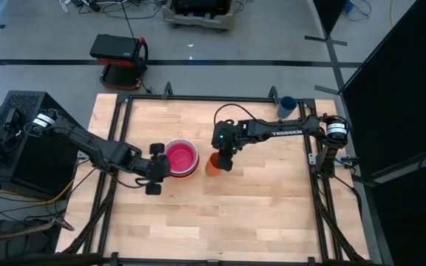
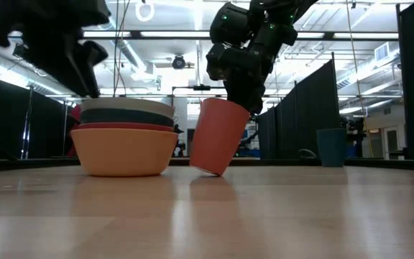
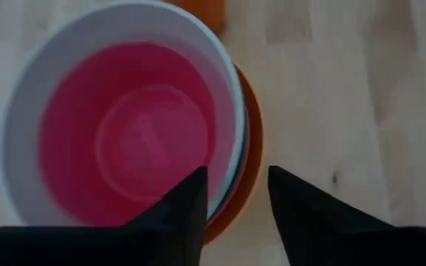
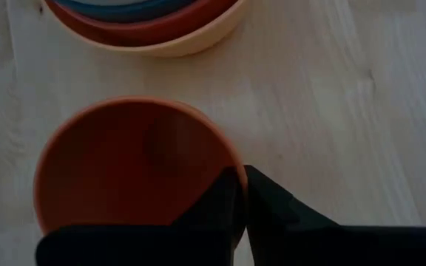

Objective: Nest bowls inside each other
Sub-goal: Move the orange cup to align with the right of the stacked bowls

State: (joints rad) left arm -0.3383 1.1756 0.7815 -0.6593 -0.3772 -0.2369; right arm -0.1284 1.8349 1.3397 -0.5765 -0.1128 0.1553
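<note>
now bowls stacked: pink, white, teal, red, orange.

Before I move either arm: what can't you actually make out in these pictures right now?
- Left gripper: in the low view, cut off by the top edge; contact with the bowl stack is unclear.
- Left fingers straddle the stack's rim in the left wrist view; no view shows whether they touch it.
- Orange cup, pinched by the right gripper: its inside is in shadow.
- Blue cup: too small for detail.
</note>
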